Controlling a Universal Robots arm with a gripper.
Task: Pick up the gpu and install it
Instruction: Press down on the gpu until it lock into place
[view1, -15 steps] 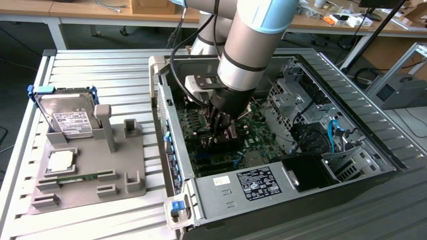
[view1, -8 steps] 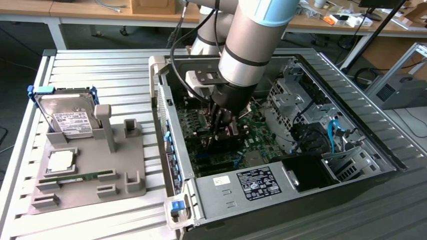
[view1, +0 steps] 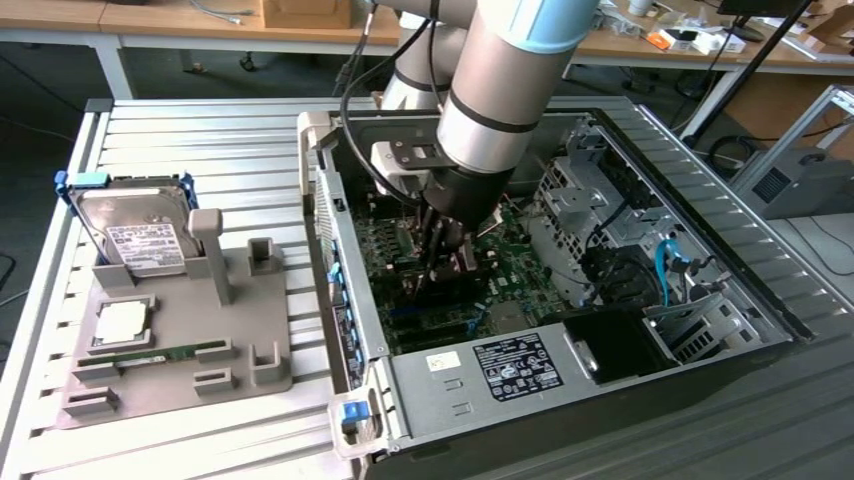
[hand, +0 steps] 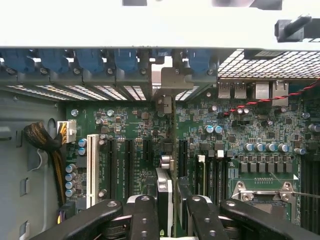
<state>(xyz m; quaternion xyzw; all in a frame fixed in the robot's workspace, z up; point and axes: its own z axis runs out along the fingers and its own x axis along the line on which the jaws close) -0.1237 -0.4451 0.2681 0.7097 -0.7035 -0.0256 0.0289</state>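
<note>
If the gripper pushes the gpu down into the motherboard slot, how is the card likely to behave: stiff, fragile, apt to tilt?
The gpu is a thin flat board held on edge by the gripper, so it probably stays stiff lengthwise but may tilt sideways. Its bare circuitry looks fragile, and so does the motherboard. It seems light.

Wrist view, inside PC case. Gripper (hand: 167, 212): black fingers (hand: 145, 220) clamped on gpu (hand: 164, 197), card held edge-on between pads. Card's silver bracket (hand: 170, 80) stands against rear slot openings, among blue slot clips (hand: 90, 60). Green motherboard (hand: 235, 125) beneath; card lined up over black expansion slot (hand: 149, 150). White slot (hand: 92, 167) to one side, near yellow-black cable bundle (hand: 50, 145) with white connector. CPU socket (hand: 262, 192) with metal frame on opposite side. Red-black wire (hand: 280, 95) runs past rear ports.
</note>
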